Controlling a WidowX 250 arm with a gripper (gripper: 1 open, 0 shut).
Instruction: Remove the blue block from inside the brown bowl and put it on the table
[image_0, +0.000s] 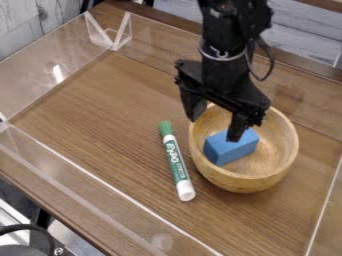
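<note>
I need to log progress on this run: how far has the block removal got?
Nothing is done yet: the block lies inside the bowl. In hand: the pincer hangs open over the bowl's rim, one finger reaching down by the block, gripping nothing. Left: close on the block, lift it out and set it on the table, perhaps on the bare wood beyond the marker.

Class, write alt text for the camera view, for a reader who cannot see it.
A black robot arm's open end effector hangs over a brown bowl holding a blue block, its fingers straddling the bowl's far rim. A green-and-white marker lies left of the bowl on the wooden table.
</note>
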